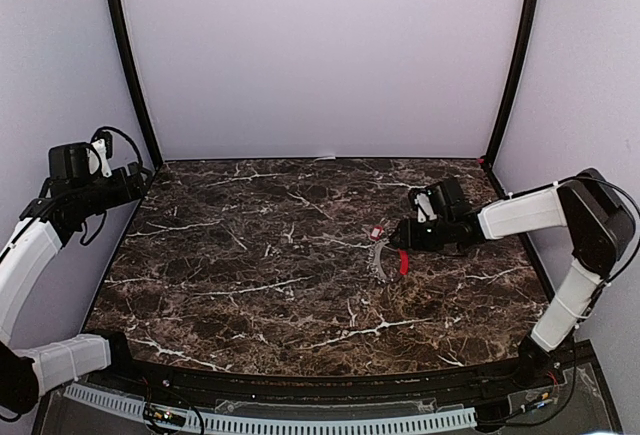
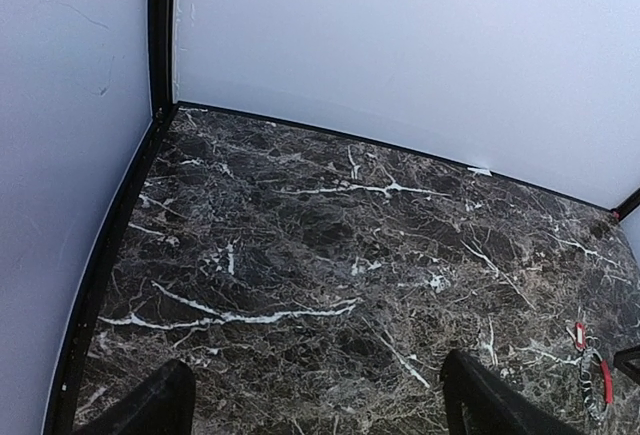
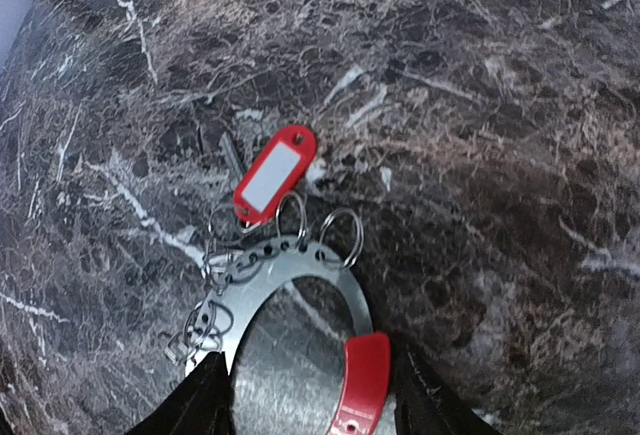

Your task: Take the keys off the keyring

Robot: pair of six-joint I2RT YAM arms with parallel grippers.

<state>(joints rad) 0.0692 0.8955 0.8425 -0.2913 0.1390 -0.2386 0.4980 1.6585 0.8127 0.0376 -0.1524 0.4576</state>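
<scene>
The ring (image 3: 330, 275) lies flat on the desk (image 1: 250, 285), a bit right of the middle. The key (image 3: 273, 173) lies just past it, hooked on by little wire loops (image 3: 343, 237). The right pincer (image 3: 310, 387) is open, with one finger on each side of the ring. I cannot tell if the fingers touch it. The left pincer (image 2: 320, 407) is open too, holds nothing, and is far off by the left wall.

What could go wrong? The ring is thin and flat and the desk looks smooth. The fingers may slip over the ring or push it away. If the pincer grabs the ring, the whole bunch may lift up with the key hanging on. The loops are tiny and bunched up, so they may tangle or be too small for fat fingers to open. With the left pincer so far off, nothing would hold the ring while the key is pulled, so both may just slide along.

The ring is a flat, shiny grey metal band with a row of small holes. It has a curved red sleeve (image 3: 360, 390) on the right side. The key has a long red head with round ends that looks like plastic, with a white patch and a small hole. A thin grey bit sticks out beside it. The desk is dark brown like stone, with thin white lines.
</scene>
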